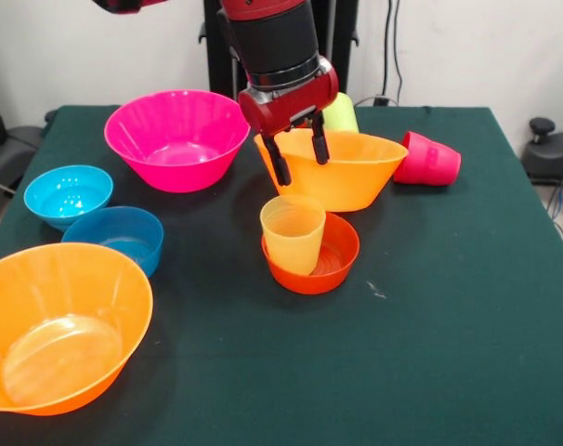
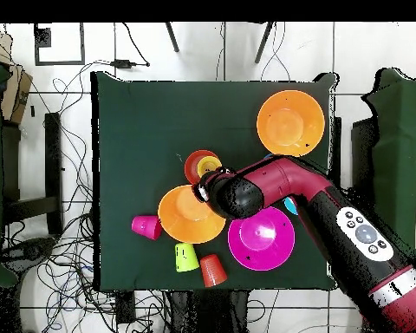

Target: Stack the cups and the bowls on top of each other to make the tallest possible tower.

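Note:
My gripper [image 1: 298,154] is open and empty. It hangs just behind a yellow cup [image 1: 293,232] that stands upright inside the small red-orange bowl [image 1: 330,262] at mid-table. That cup also shows in the overhead view [image 2: 208,163]. A large orange bowl [image 1: 356,172] sits right behind them. The magenta bowl [image 1: 177,139] is at the back left, and the light blue bowl [image 1: 68,193] and darker blue bowl [image 1: 119,237] are on the left. A second large orange bowl [image 1: 58,325] is at the front left. A red-pink cup [image 1: 428,160] lies on its side at the right. A lime green cup [image 1: 341,113] lies behind the arm.
In the overhead view an orange cup [image 2: 213,270] stands near the bottom edge of the table, next to the lime green cup [image 2: 186,257]. My arm [image 2: 272,186] reaches over the blue bowls. The dark green table [image 1: 449,325] is bare at the front right.

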`<state>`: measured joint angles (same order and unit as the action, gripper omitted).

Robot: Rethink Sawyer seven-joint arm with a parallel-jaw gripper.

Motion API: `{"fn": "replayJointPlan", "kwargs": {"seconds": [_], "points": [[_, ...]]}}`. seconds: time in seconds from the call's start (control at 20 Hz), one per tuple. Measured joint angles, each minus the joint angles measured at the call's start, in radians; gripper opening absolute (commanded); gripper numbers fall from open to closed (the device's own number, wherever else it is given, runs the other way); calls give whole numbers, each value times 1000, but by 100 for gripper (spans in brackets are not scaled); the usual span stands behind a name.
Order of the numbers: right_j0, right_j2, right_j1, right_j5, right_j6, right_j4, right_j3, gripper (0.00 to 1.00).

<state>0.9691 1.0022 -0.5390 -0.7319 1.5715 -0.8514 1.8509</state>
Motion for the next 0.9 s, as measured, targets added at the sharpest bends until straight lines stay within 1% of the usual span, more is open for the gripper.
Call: {"fn": "replayJointPlan", "kwargs": {"seconds": [0.45, 0.9], "points": [[2, -1, 26, 0, 0, -3, -8, 100], [5, -3, 28, 0, 0, -3, -12, 100]]}}
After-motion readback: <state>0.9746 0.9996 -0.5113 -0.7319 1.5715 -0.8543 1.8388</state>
